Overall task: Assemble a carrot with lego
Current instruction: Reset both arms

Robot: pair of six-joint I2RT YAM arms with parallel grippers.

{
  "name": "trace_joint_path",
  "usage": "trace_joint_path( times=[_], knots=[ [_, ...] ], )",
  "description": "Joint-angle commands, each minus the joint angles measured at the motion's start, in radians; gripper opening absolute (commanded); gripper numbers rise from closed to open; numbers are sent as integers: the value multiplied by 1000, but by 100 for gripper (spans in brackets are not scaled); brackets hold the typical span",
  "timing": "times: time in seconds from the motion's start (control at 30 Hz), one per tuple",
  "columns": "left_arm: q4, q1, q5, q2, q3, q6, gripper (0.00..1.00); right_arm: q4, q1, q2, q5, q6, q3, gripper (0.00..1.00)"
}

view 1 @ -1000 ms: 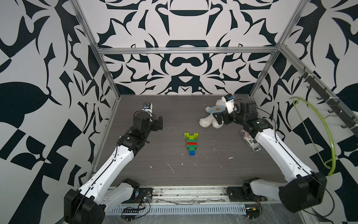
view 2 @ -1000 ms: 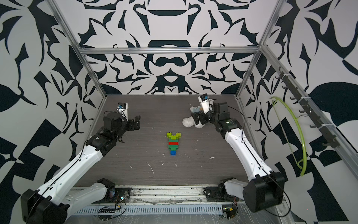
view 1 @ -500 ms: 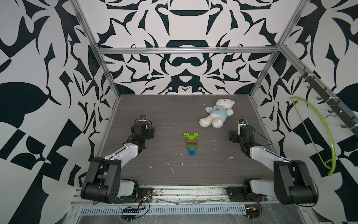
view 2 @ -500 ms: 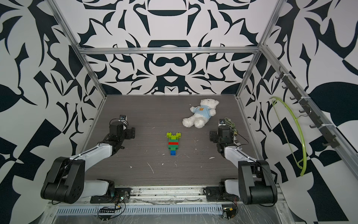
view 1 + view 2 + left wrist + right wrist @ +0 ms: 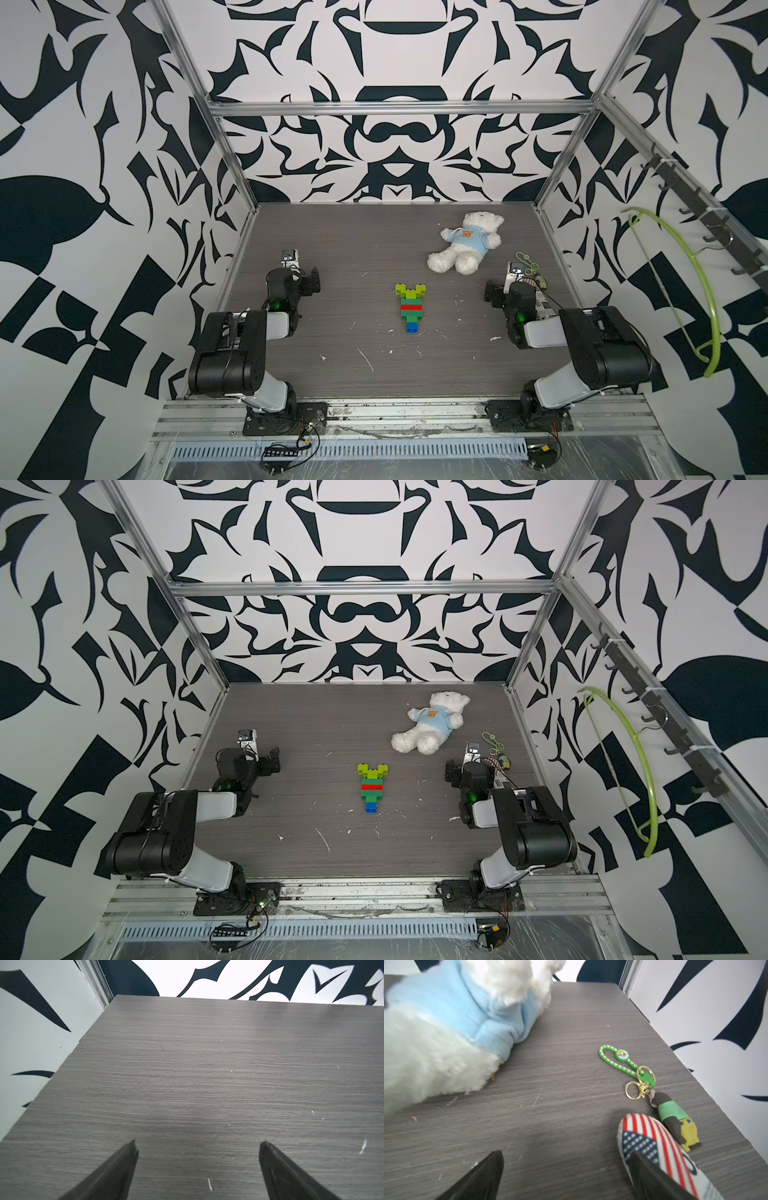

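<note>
Left claw [image 5: 197, 1145] and right claw [image 5: 566, 1154] stood apart, empty; we observed the carrot [image 5: 410, 305] flat on the bench [image 5: 353, 249] between them.

Both top views: high at front, looking down, sharing whole table [image 5: 457, 374]. My wrist cameras: low, close, facing back wall [image 5: 176, 976].

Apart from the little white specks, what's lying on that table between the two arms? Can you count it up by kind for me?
Lego carrot: 1
Teddy bear: 1
Keychain: 1
Flag-patterned item: 1
Total: 4
</note>
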Motion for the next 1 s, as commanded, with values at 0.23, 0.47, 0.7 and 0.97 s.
trace_joint_path(
  times=[0.23, 0.47, 0.7, 0.97],
  knots=[
    [83, -1, 48, 5, -16, -18, 99, -36, 10, -1, 62, 3, 78, 100],
    [72, -1, 50, 3, -13, -17, 99, -34, 9, 0, 61, 1, 79, 100],
    [78, -2, 50, 8, -12, -15, 99, -35, 9, 0, 62, 2, 79, 100],
    [73, -2, 49, 0, -14, -16, 99, -34, 10, 0, 62, 2, 79, 100]
  ],
)
